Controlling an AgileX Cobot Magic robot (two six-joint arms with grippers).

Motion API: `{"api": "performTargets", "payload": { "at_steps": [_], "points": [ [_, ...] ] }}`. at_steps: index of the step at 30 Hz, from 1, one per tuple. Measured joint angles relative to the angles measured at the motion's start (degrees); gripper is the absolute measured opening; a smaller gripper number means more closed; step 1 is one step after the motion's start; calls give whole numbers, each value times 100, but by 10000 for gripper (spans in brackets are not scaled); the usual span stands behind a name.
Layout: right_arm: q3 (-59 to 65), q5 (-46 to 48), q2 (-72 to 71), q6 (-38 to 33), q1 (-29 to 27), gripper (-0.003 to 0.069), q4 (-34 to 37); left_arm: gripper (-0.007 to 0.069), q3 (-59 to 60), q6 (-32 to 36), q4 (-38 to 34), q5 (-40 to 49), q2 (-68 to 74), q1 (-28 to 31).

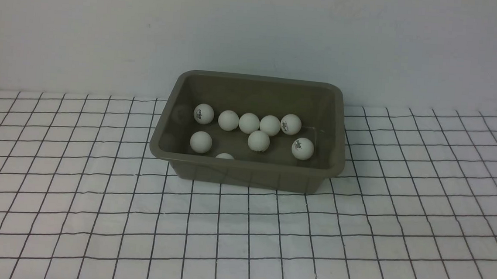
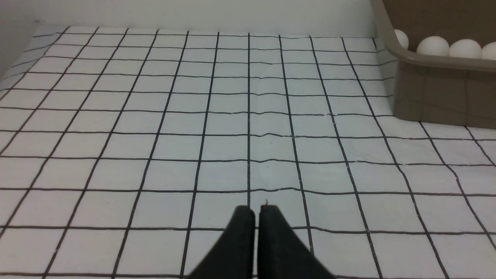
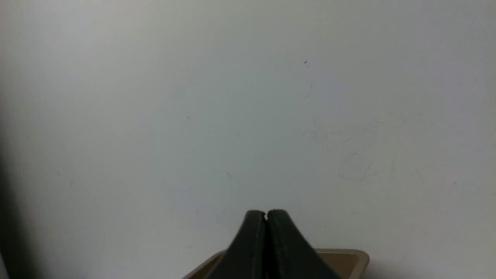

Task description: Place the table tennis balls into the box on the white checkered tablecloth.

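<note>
the box (image 1: 246, 170) sits on the white checkered tablecloth (image 1: 94, 216) near the wall (image 1: 108, 24), with wide bare cloth on three sides. the table tennis balls (image 1: 258, 140) lie inside it, five in a row toward the back. left gripper (image 2: 256, 211) and right gripper (image 3: 266, 215) are both pressed together, holding nothing.

Even, soft indoor light; no glare.
Faint shadow at box (image 1: 246, 176) base, 6 o'clock; right wrist view dims at 9 o'clock edge; imgs slightly soft.
</note>
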Motion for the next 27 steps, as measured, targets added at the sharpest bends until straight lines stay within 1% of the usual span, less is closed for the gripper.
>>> {"api": "performTargets", "payload": {
  "at_steps": [5, 6, 8, 9, 12, 13, 15, 22, 27],
  "points": [
    [0, -62, 0, -35, -6, -17, 668, -4, 0, 0, 0, 0, 0, 0],
    [0, -13, 0, -170, -6, -17, 889, -4, 0, 0, 0, 0, 0, 0],
    [0, 85, 0, -379, -6, -17, 1051, -4, 0, 0, 0, 0, 0, 0],
    [0, 369, 0, -788, -6, -17, 1142, -4, 0, 0, 0, 0, 0, 0],
    [0, 998, 0, -1331, 17, -17, 981, -4, 0, 0, 0, 0, 0, 0],
    [0, 1040, 0, -1357, 18, -17, 964, -4, 0, 0, 0, 0, 0, 0],
    [0, 1518, 0, -1504, 89, -17, 692, -4, 0, 0, 0, 0, 0, 0],
    [12, 2778, 0, -1473, 337, -17, 171, -4, 0, 0, 0, 0, 0, 0],
    [108, 3151, 0, -1459, 345, -17, 135, -4, 0, 0, 0, 0, 0, 0]
  ]
}}
